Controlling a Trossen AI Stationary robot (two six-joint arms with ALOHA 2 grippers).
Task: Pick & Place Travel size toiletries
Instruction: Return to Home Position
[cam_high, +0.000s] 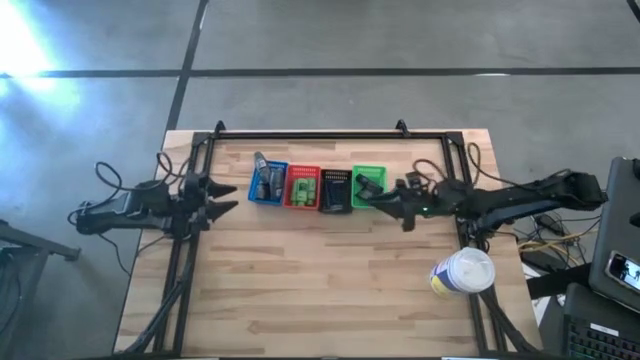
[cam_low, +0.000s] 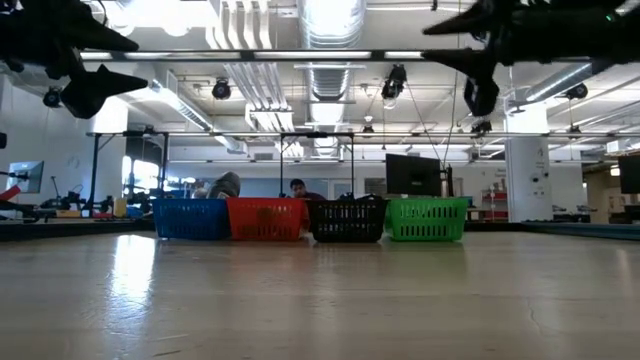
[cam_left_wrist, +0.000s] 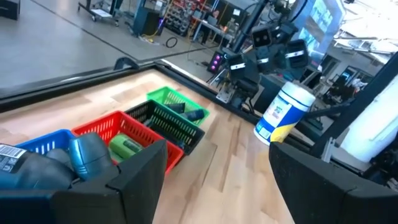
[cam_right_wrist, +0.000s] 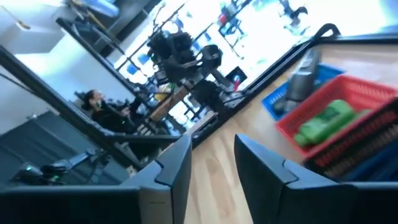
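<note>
The toiletries lie sorted in a row of four mesh baskets. Grey bottles (cam_left_wrist: 84, 155) fill the blue basket (cam_high: 267, 184), green tubes (cam_left_wrist: 124, 147) the red basket (cam_high: 303, 186), black tubes the black basket (cam_high: 335, 190), and dark bottles (cam_left_wrist: 186, 112) the green basket (cam_high: 368, 178). My left gripper (cam_high: 228, 198) hangs open in the air just left of the blue basket, holding nothing. My right gripper (cam_high: 363, 196) is open over the green basket's near right corner, also with nothing between its fingers (cam_right_wrist: 177, 163). In the low view both arms sit high above the table.
A large white round tub (cam_high: 463, 272) stands upright near the table's right edge, close to the right arm. A black frame (cam_high: 320, 135) runs along the far edge and down both sides. Bare wood (cam_high: 320, 290) lies between the baskets and the near edge.
</note>
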